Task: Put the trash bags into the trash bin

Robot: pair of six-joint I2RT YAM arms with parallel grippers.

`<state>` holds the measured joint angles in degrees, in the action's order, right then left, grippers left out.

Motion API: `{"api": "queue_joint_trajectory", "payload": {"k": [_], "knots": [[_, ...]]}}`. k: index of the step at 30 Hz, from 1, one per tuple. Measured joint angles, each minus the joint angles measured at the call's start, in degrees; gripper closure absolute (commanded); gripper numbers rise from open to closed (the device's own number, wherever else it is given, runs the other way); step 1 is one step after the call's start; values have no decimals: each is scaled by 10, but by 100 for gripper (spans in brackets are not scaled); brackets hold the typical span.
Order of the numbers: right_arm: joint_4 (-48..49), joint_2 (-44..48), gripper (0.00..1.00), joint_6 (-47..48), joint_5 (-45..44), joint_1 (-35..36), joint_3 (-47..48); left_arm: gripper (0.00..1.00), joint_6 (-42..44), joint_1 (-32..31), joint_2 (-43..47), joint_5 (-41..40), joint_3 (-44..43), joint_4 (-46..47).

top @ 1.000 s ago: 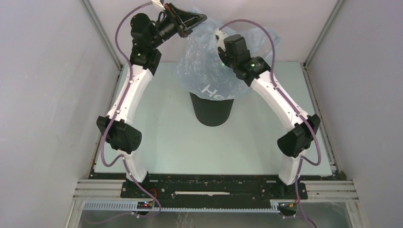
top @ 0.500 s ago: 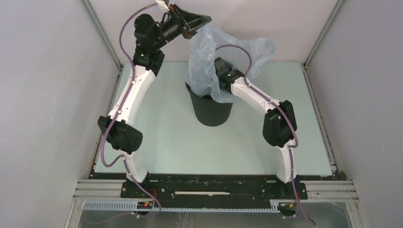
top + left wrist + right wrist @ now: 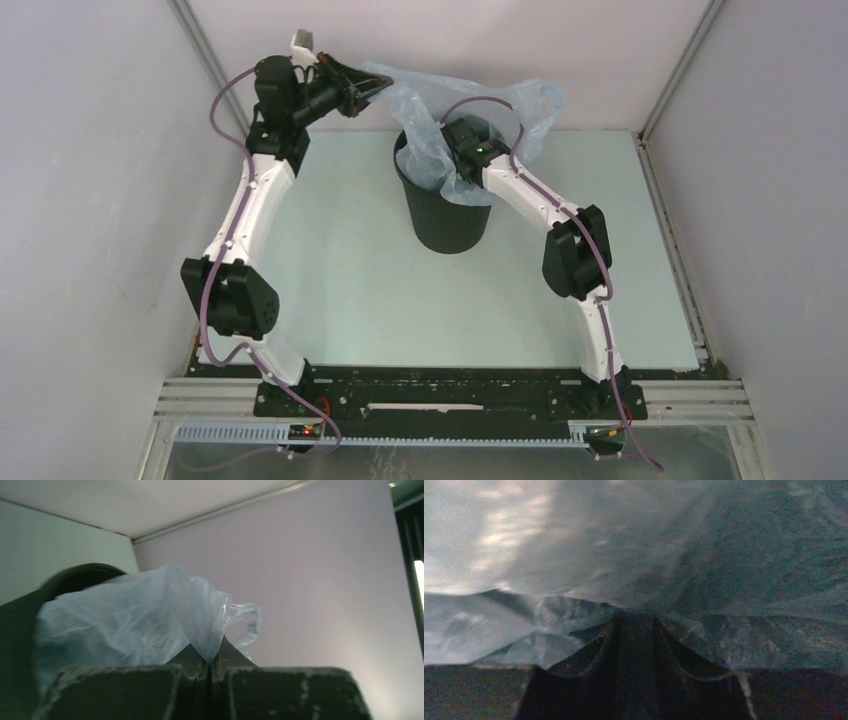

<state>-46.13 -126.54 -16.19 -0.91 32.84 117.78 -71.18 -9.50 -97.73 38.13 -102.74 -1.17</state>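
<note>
Trash bag (image 3: 150,620) tip between left fingers (image 3: 115,690), wrist-view only

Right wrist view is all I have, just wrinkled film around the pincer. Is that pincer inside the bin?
Observer: From above, the right arm's wrist dips into the mouth of the matte black cylindrical bin; the thin pale blue plastic bag hides the right pincer there.
Operator: And the other arm?
Observer: The left pincer is shut on the bag's edge, off to the left of the bin.
Operator: Any bag outside?
Observer: Yes, film billows above the rim, and a handle loop hangs free.
</note>
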Motion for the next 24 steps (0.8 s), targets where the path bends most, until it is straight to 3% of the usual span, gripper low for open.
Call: {"api": "queue_joint_trajectory", "payload": {"k": [9, 17, 21, 24], "knots": [[-73, 52, 39, 16, 74, 10, 42, 99, 33, 24, 13, -17, 21, -59], [-76, 137, 35, 22, 101, 9, 42, 100, 60, 19, 16, -18, 18, -87], [-68, 141, 41, 8, 96, 5, 42, 100, 81, 5, 27, -19, 17, -102], [-50, 141, 36, -17, 97, 0, 38, 100, 108, -14, 43, -20, 17, -123]]}}
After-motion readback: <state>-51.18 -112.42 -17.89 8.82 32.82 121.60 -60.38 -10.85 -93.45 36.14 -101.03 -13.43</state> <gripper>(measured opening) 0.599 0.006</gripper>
